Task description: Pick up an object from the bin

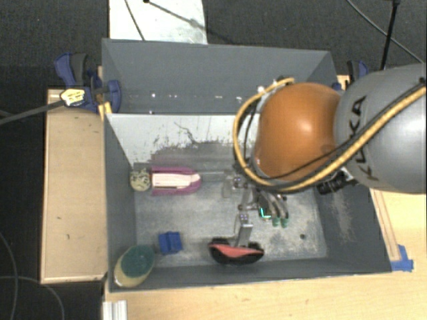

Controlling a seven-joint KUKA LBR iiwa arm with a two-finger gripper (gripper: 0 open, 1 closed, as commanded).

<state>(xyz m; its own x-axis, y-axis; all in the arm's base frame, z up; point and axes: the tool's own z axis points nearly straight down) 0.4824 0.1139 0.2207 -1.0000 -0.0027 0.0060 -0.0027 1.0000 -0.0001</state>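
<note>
My gripper hangs below the orange wrist cover, right of the bin's middle, its fingers pointing down toward the front wall. Just under the fingertips lies a black, oval thing with a red inside, close to the front wall. The tips stand right above its top edge; whether they touch it I cannot tell, and nothing shows between them.
A pink-and-white oblong thing lies at the back left with a small pale round thing at its left end. A blue block and a round yellow-green sponge sit in the front left corner. The arm covers the bin's right back part.
</note>
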